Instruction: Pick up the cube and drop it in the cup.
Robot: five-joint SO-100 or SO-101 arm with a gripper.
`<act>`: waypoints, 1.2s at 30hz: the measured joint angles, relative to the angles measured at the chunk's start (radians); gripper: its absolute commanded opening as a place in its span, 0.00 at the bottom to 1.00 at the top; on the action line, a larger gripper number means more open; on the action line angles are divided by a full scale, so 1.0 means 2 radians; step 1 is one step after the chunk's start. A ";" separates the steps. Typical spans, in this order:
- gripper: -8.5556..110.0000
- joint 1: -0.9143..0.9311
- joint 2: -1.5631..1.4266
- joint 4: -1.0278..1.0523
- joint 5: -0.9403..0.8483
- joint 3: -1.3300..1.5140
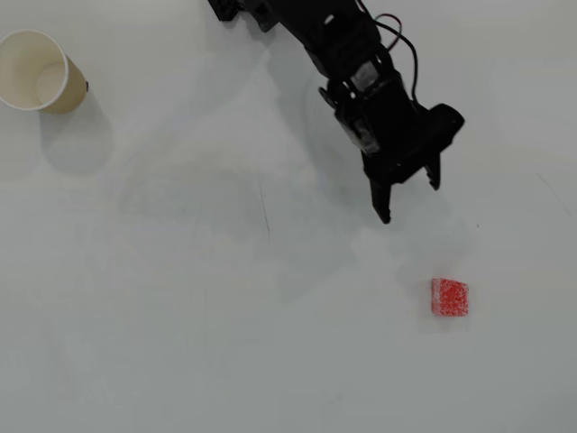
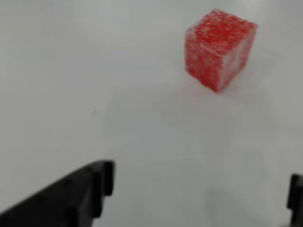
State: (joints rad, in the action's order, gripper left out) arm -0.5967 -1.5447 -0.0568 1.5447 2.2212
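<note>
The black plastic jaws stand wide apart and hold nothing. The speckled red cube (image 1: 450,298) lies on the smooth white counter (image 1: 180,316) just beyond them.

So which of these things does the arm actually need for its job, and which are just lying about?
Needed for the job:
- the cube, red, lying on the table
- the cup, standing far off at the top left of the overhead view
- the gripper, fingers apart, holding nothing

Just lying about:
- nothing else; only the bare white table
</note>
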 measured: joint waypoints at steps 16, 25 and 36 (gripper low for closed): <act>0.36 -0.001 0.212 0.000 0.000 -0.210; 0.38 0.021 0.287 0.000 0.000 -0.272; 0.38 0.022 0.343 0.000 0.000 -0.327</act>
State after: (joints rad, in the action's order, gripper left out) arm -0.5522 -0.8590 -0.0568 1.5447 1.5677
